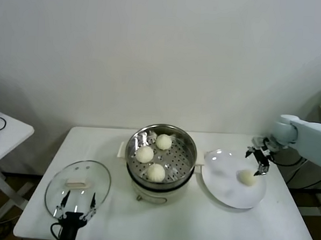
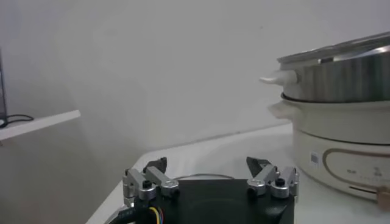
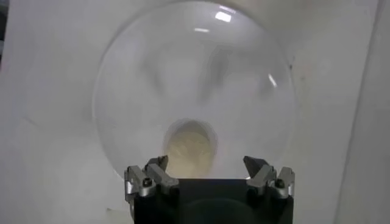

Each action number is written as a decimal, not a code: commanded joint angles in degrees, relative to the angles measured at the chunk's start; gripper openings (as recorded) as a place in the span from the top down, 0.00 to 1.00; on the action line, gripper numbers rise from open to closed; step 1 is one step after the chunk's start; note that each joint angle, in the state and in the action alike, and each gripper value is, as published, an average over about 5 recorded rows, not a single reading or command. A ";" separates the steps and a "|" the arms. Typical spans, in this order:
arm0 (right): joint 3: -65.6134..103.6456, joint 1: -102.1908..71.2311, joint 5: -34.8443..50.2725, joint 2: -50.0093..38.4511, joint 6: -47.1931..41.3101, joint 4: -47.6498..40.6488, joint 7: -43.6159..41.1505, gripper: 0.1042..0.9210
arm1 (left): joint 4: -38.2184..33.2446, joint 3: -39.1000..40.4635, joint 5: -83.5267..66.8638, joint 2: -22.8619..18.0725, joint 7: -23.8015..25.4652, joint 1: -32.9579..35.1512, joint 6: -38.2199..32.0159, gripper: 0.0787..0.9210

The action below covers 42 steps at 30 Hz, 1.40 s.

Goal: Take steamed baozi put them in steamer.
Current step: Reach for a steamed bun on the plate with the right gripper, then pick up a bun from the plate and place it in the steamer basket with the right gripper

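Three off-white baozi (image 1: 155, 172) lie in the shiny steel steamer (image 1: 188, 153) on its white pot base. A fourth baozi (image 1: 247, 178) lies on the white plate (image 1: 224, 188) to the steamer's right. My right gripper (image 1: 259, 160) is open and empty, hovering just above and behind that baozi; in the right wrist view the baozi (image 3: 190, 149) sits between and beyond the spread jaws (image 3: 206, 163). My left gripper (image 1: 78, 205) is open and parked over the glass lid at the front left, also seen in the left wrist view (image 2: 207, 165).
The glass lid (image 1: 54, 187) lies flat at the table's front left. The steamer's side (image 2: 341, 73) and pot base (image 2: 341, 152) show in the left wrist view. A second white table (image 1: 4, 130) stands at far left.
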 commanded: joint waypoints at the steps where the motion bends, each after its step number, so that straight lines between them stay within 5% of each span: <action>1: 10.47 -13.75 -5.88 1.25 0.39 -9.00 -0.95 0.12 | 0.33 -0.19 0.32 -2.80 -0.05 0.30 -0.22 0.12; 18: 15.62 -16.95 -7.80 4.47 2.12 -12.51 0.02 0.12 | 0.53 -0.36 0.76 -2.80 -0.20 0.33 -0.49 0.12; 31: 12.95 -11.21 -6.49 3.04 1.33 -8.03 -1.16 0.33 | 0.06 0.06 0.92 -2.80 -0.28 0.63 -0.57 0.12; 42: -15.85 22.84 16.37 3.05 -2.67 10.81 -3.58 0.39 | -0.61 0.30 0.80 -2.80 -0.25 0.85 -0.59 0.12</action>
